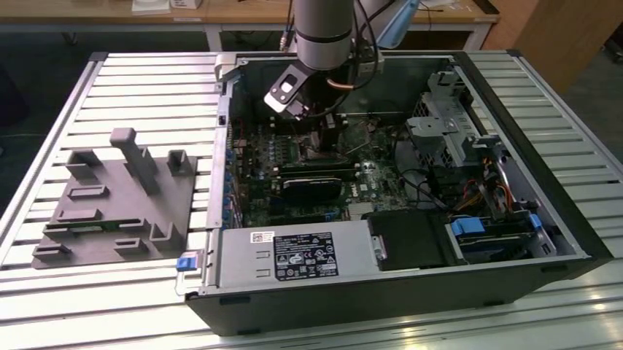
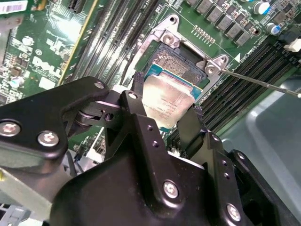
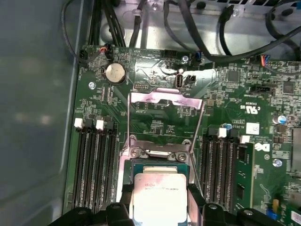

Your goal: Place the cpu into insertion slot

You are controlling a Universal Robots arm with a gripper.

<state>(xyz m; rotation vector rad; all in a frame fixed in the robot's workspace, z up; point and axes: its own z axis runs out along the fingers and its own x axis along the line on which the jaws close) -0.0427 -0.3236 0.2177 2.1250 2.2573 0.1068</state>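
Two memory-slot banks (image 3: 96, 165) flanking the cpu (image 3: 160, 197)

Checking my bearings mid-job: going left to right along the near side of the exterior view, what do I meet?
Grey fixture block → blue latch → labelled power supply → blue drive bracket.

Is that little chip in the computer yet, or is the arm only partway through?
Partway. Done: the cpu is picked up and hangs over the insertion slot, whose metal cover stands flipped open. In hand: the gripper clamps the chip between its fingers. Left: part of the slot's dark centre shows beyond the chip, so it looks not yet seated or released.
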